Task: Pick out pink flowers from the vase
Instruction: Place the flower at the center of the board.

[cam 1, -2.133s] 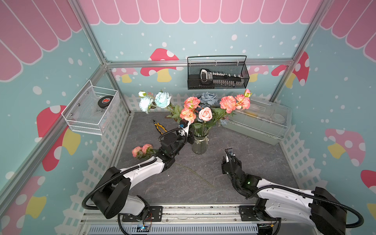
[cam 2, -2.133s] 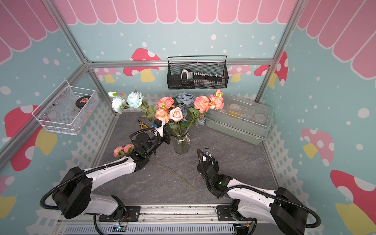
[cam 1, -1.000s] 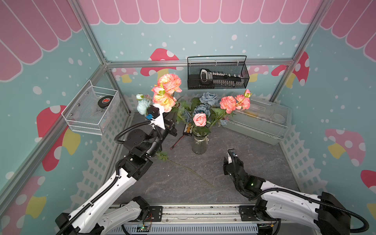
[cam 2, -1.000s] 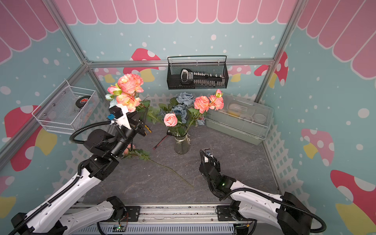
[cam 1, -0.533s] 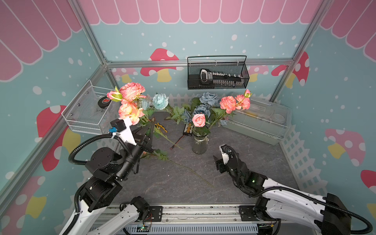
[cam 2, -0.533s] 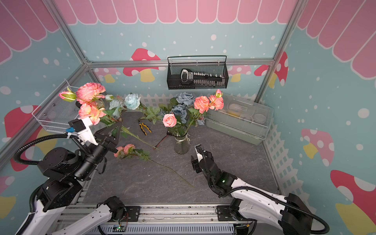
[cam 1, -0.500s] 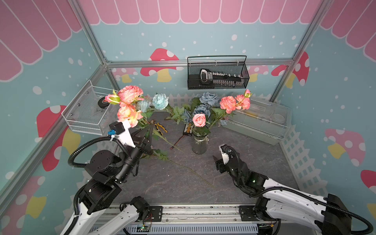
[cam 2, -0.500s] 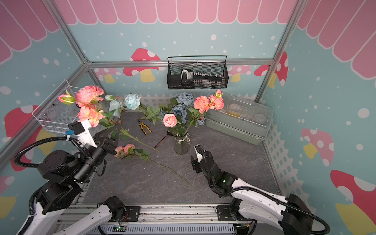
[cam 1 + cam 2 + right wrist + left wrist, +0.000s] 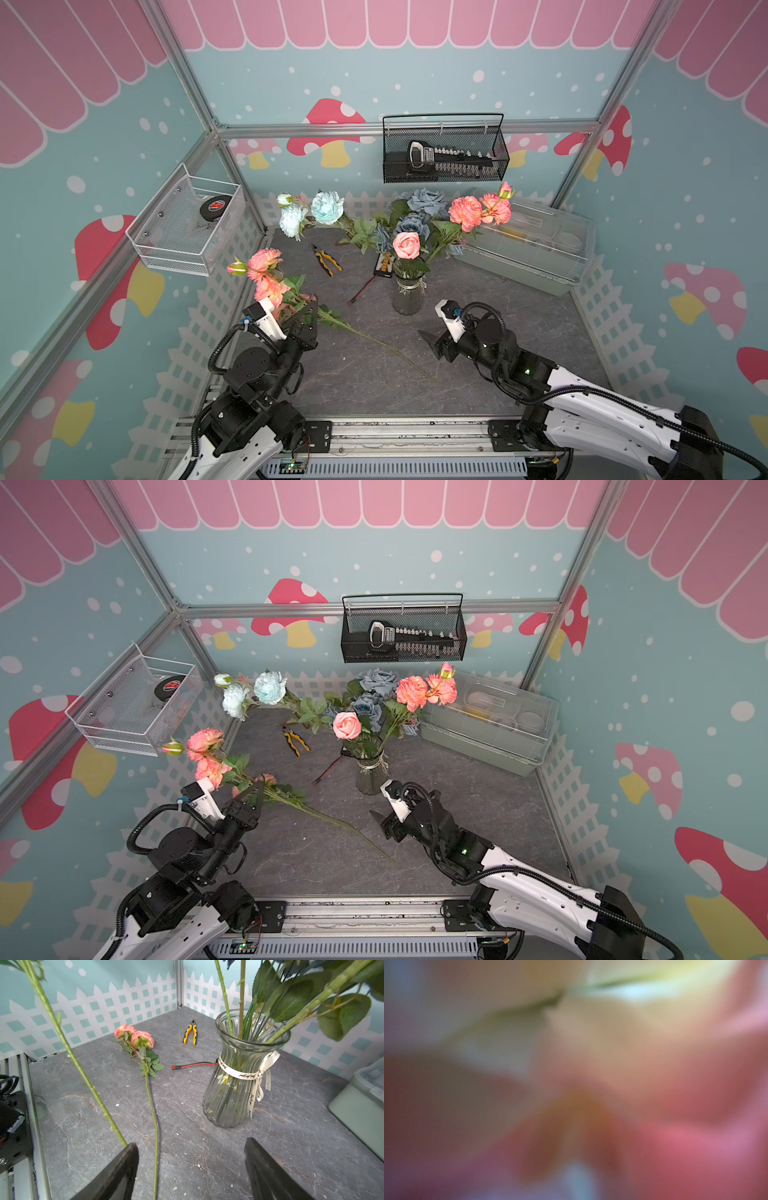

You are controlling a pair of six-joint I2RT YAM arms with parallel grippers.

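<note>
Over the grey tabletop (image 9: 519, 307), my left gripper (image 9: 309, 312) clamps pink flowers (image 9: 265, 260) clear of the vase (image 9: 409, 297). Next I'd lay them down. My right gripper (image 9: 190, 1147) stands wide and empty.

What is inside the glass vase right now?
The vase holds green stems; above it stand a pink rose, a coral-pink spray and grey-blue roses. The ribbed glass and ribbon hide where each stem ends.

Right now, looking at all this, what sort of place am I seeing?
Most likely a staged robot test booth, not a real room: mushroom wallpaper on a metal frame, two robot arms mounted along the front, and props like a vase and pliers.
</note>
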